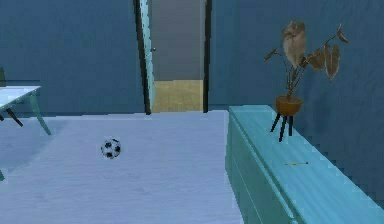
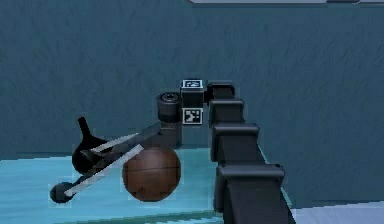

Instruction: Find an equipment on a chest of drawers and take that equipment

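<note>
You see the teal chest of drawers along the forward view's right. In the arm side view, the arm reaches over its top, and a brown ball lies against the tool. You cannot tell whether the tool holds it.

There is one black-and-white football, one brown ball, one potted plant, one teal chest of drawers, one pale bench and one open doorway.
</note>
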Robot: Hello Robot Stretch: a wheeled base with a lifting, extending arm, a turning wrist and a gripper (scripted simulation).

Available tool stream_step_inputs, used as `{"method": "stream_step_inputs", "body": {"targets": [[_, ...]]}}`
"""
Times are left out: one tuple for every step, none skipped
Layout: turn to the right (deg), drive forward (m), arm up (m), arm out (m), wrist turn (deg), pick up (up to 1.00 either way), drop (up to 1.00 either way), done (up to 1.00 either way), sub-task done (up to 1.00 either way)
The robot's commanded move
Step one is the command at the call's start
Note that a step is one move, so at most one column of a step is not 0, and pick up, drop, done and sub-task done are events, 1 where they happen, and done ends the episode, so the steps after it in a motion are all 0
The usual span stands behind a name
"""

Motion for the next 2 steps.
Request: {"method": "stream_step_inputs", "body": {"targets": [[0.0, 0.00, 0.00, 0.00, 45.0, 0.00, 0.00, 0.00, 0.00], [0.0, 0.00, 0.00, 0.00, 12.0, 0.00, 0.00, 0.00, 0.00]]}}
